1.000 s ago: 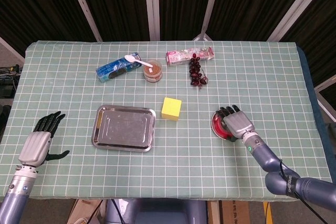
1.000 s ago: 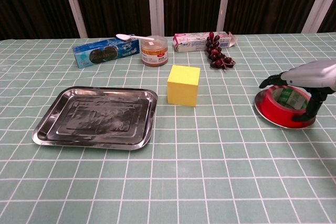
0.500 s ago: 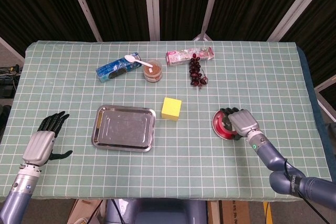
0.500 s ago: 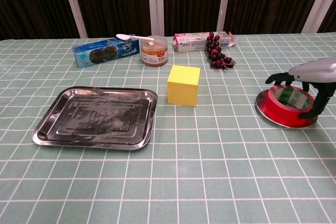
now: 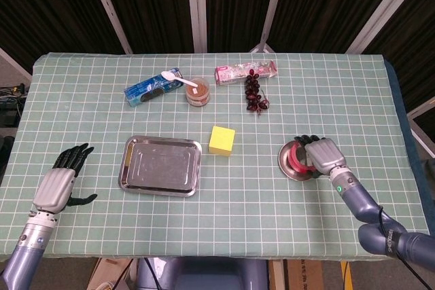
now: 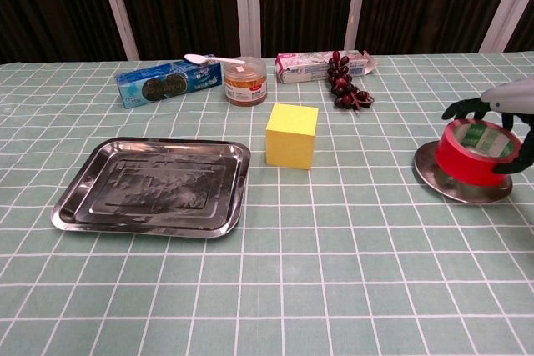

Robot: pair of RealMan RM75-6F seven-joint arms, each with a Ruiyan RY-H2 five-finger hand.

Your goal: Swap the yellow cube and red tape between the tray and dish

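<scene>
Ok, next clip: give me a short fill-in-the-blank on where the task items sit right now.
1. The right hand grips the ____ tape.
2. The tape is tilted above the ____.
3. The yellow cube stands on the ____, right of the tray.
4. The left hand holds ____.

Missing words: red; dish; table; nothing

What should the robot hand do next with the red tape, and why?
Probably lift it a bit higher. The right hand grips the red tape, tilted up but still over the dish. Once clear, it can go to the empty tray, as the swap needs.
</scene>
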